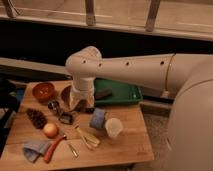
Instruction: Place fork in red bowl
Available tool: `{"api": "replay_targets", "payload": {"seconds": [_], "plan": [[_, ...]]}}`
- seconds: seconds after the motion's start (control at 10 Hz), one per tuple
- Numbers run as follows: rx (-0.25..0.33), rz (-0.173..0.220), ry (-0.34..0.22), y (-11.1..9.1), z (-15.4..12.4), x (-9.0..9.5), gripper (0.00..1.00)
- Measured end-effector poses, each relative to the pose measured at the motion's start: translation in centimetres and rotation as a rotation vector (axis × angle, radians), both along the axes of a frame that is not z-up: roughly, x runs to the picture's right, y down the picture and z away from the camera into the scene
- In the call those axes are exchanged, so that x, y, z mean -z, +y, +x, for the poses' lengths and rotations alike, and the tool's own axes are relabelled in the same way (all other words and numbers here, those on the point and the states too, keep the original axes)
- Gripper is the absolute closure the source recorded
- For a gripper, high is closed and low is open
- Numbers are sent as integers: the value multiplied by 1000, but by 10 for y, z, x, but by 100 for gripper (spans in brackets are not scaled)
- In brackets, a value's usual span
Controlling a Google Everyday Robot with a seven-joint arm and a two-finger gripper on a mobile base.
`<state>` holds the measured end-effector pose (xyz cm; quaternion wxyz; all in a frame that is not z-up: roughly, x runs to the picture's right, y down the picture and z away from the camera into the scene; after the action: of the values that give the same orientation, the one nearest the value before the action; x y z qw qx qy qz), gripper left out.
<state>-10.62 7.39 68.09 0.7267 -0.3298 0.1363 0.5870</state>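
The white arm reaches in from the right and bends down so that the claw (80,103) hangs just right of the red bowl (43,91), high over the purple bowl (65,94) that sits beside it. Whether the claw is released or clenched cannot be told.

The fork (73,150) lies flat on the wooden surface (130,145), well in front of the red bowl and a little to its right, near the front edge, apart from the claw. A red-handled tool (52,148) lies just left of the fork and a pale wooden utensil (87,137) just right of it. A green tray (122,93) sits further right of the red bowl, beyond the purple bowl.
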Motion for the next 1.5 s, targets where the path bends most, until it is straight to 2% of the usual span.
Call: {"api": "replay_targets", "payload": {"seconds": [0.4,0.7,1.0,1.5], "plan": [[41,-29,-78,31,-61,-27,35],[100,-73,-113,63,-97,-42,35],[137,-121,-101,86,-100,-49,35],[146,-125,-103,88,-101,-48,35]]}}
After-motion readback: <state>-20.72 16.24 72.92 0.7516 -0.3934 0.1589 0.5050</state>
